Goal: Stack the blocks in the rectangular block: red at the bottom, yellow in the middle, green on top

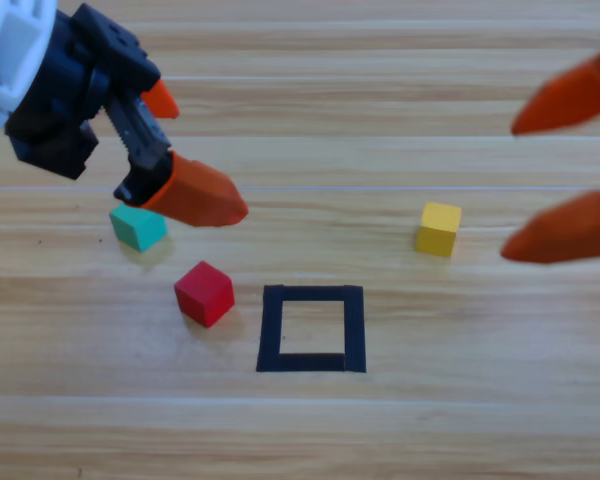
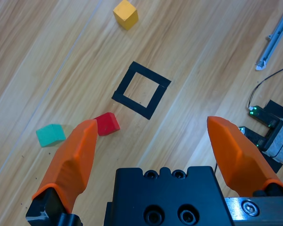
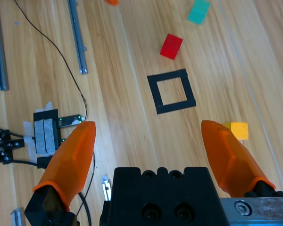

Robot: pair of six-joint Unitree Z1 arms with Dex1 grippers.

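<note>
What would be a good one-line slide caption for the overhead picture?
Left gripper, jaws open, above green cube and red cube; yellow cube lies near open right gripper; black square outline unfilled.

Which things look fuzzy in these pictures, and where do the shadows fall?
High view: the right gripper at the edge looks soft, but the left gripper looks fairly sharp; the red cube casts a small shadow beside it. Left wrist view: the cubes and black square look crisp. Right wrist view: the yellow cube is sharp.

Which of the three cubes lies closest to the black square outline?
The red cube, just left of the outline; the yellow cube and green cube lie farther away.
</note>
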